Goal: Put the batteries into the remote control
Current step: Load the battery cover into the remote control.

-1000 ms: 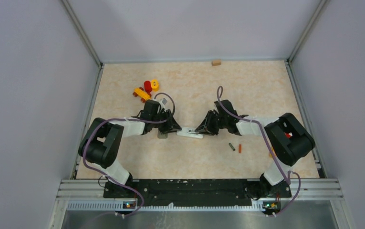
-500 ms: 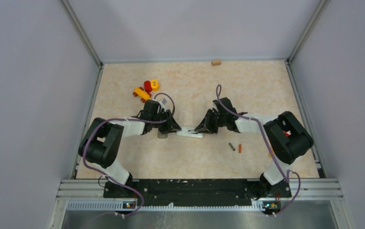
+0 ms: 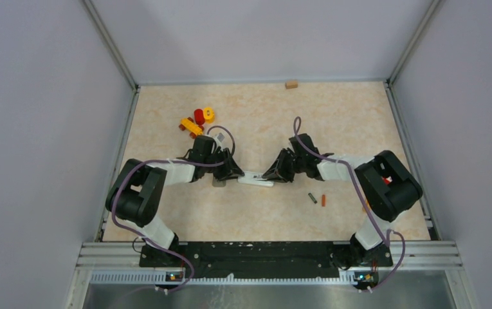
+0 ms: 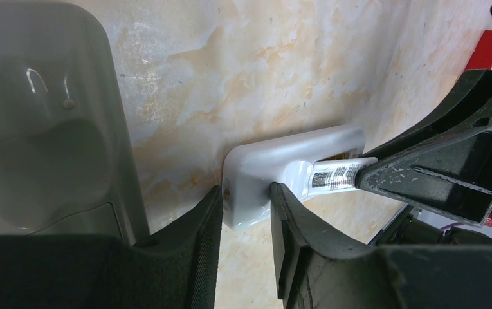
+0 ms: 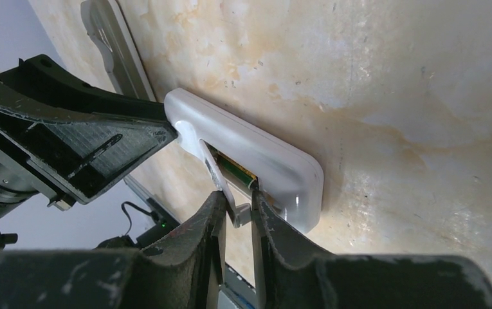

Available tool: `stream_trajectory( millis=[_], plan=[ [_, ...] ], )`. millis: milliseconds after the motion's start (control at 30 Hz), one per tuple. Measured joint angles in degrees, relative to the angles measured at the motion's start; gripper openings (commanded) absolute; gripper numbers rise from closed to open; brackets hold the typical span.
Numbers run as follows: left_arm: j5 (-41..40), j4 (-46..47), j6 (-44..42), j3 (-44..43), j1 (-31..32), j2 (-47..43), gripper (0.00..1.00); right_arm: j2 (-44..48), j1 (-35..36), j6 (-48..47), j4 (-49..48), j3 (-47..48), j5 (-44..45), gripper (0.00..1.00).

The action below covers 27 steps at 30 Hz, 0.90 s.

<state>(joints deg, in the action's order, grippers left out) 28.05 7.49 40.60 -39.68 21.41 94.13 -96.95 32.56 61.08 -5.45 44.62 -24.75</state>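
— Left pincer [image 4: 244,193], what's it doing?
— Clamped across one end of the white remote [image 4: 262,161], which lies mid-counter [image 3: 262,116].
— And the right pincer [image 5: 236,196]?
— Pinching the thin white cover [image 5: 227,199] at the remote's open battery bay. A dark green battery [image 3: 312,198] and an orange battery [image 3: 323,200] lie loose, side by side, right of the remote.

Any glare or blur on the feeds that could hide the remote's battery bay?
Left wrist view: white remote sharp, end effector fingers soft and dark up close, glints on the gray plastic shell. Right wrist view: battery bay and lifted cover crisp, fingers blurred. Top view: even light, no glare, but batteries tiny.
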Motion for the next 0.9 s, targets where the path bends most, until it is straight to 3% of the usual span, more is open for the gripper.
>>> stream_trajectory(
  millis=[200,367,600,767,900],
  plan=[
    [0.22,0.0,0.02,0.0,-0.11,0.0,0.39,0.07,0.48,-1.38,2.78,1.84,0.9,0.45],
    [0.57,-0.09,0.02,0.0,-0.55,0.0,0.41,1.38,0.72,-2.56,5.11,3.1,2.12,0.48],
    [0.92,-0.11,-0.02,0.0,-1.14,0.0,0.43,2.89,0.68,-4.31,9.22,3.61,3.87,0.44],
    [1.07,-0.13,-0.02,0.0,-1.38,0.0,0.43,3.17,0.68,-5.84,12.13,3.93,5.14,0.28],
    [1.07,-0.11,-0.04,0.0,-1.49,0.0,0.43,3.15,0.68,-6.78,13.2,3.98,5.77,0.23]
  ],
)
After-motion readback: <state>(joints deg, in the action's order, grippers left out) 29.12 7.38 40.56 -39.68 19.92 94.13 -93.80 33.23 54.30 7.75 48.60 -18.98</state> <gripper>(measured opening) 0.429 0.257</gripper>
